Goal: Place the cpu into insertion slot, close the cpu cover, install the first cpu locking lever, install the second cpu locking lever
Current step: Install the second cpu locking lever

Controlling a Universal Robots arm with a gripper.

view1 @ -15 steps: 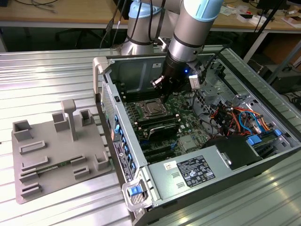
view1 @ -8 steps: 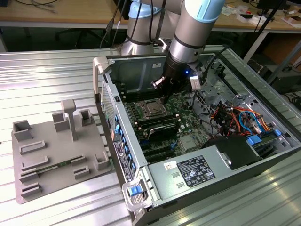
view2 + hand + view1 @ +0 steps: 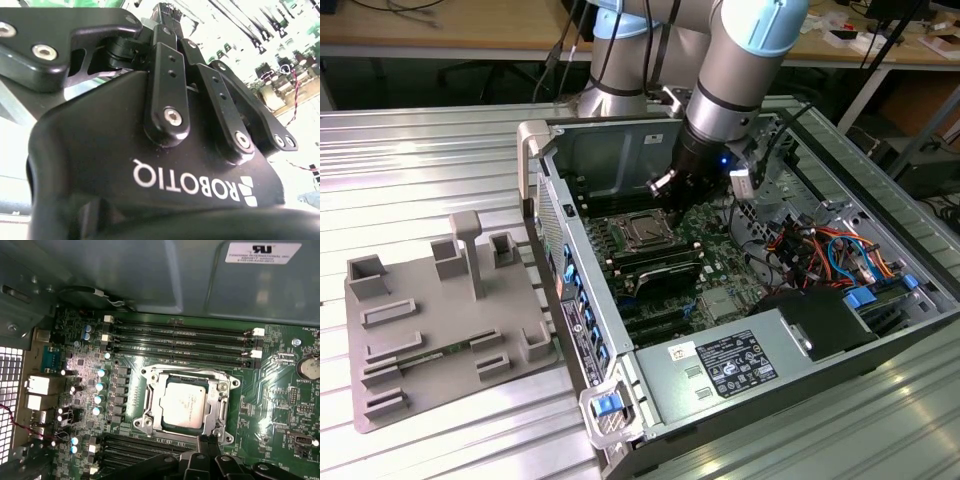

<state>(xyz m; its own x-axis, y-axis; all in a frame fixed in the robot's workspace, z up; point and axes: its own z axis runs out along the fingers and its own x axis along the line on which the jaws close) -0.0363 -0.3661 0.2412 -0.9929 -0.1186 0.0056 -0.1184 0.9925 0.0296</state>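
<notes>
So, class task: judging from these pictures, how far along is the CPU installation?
Done: the cpu sits in the insertion slot, and the cpu cover appears to lie flat around it. In hand: the gripper hovers at the cover's edge, holding nothing visible. Left: whether either locking lever is latched cannot be told, so both lever steps count as unconfirmed.

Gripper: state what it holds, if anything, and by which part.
It holds nothing. The gripper sits at the edge of the cpu cover, with the cpu seated in the socket, and its jaws are shut.
</notes>
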